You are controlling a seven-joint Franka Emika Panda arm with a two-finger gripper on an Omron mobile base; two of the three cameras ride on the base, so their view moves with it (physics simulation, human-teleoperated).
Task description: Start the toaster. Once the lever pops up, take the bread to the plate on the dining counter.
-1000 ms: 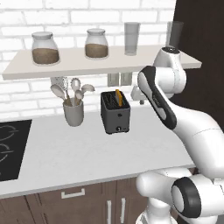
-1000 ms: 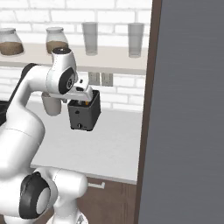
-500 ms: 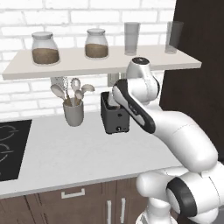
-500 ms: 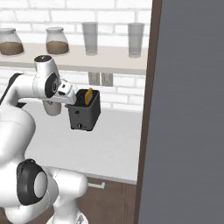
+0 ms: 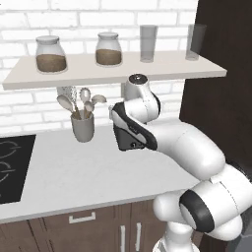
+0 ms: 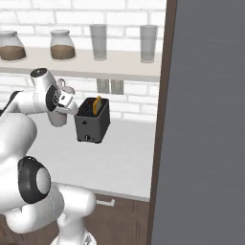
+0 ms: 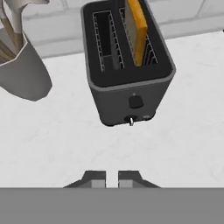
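Observation:
The dark toaster [image 7: 127, 83] stands on the white worktop [image 7: 57, 140], with its narrow front and low knob [image 7: 136, 101] facing the hand. The golden bread [image 7: 136, 30] stands upright in one slot and sticks out above the top. The other slot is empty. My gripper [image 7: 106, 179] hovers a little in front of the toaster's front face, touching nothing, its fingertips close together and shut on nothing. From the right base view the toaster [image 6: 92, 120] and bread [image 6: 97, 104] sit just right of the hand [image 6: 67, 101]. The plate and the dining counter are out of view.
A grey utensil cup [image 5: 82, 126] with spoons stands left of the toaster, close to the hand. A shelf [image 5: 113, 69] with jars and glasses hangs overhead. A black hob [image 5: 12, 167] lies at the far left, and a dark tall panel [image 6: 201, 119] stands on the right.
The arm has swung left, from beside the toaster to in front of it. The fingers were wide apart and have closed to a narrow gap. Toaster and bread stayed put.

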